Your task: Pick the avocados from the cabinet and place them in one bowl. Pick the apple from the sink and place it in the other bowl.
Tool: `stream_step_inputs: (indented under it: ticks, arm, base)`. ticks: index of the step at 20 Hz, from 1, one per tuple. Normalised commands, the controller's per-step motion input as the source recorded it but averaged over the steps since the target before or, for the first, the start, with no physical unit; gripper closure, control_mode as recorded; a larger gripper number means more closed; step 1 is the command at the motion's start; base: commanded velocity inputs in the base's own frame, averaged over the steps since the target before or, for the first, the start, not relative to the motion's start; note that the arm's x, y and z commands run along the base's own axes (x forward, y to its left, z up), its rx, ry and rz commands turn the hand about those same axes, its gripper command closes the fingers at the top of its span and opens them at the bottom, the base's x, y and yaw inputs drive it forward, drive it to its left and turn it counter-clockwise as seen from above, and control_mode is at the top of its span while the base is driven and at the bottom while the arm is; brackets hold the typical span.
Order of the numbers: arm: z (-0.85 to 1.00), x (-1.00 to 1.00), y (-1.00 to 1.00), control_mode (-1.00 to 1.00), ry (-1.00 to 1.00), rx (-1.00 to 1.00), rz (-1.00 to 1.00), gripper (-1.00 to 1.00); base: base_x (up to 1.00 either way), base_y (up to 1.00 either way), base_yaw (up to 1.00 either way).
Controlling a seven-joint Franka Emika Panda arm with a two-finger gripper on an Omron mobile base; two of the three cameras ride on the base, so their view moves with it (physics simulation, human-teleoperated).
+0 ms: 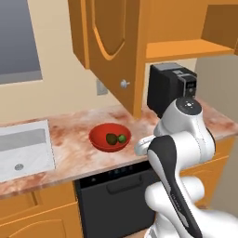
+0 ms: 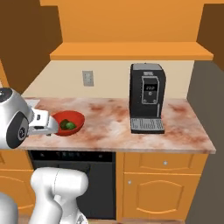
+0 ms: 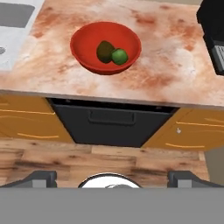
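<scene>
The red bowl stands on the marbled counter with both avocados in it: the olive-brown one and the greener one lie side by side and touching. My gripper hangs back from the counter's front edge, above the floor, apart from the bowl. It is open, its fingertips spread wide with nothing between them. The cabinet hangs above the counter with its door swung out. The sink lies left of the bowl. The apple and the other bowl are out of view.
A black coffee machine stands on the counter right of the bowl. A black dishwasher front sits below the counter, between orange cupboard doors. A wooden floor lies under my hand.
</scene>
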Motion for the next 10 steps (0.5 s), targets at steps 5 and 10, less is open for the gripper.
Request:
stream_step_inputs:
  ticks: [5,10]
  arm:
    - [0.00,0.00,0.00,1.00,0.00,0.00,0.00,-1.00]
    - [0.00,0.00,0.00,1.00,0.00,0.00,0.00,-1.00]
  base:
    - [-0.53,0.32,-0.18]
    - [-0.38,0.60,-0.17]
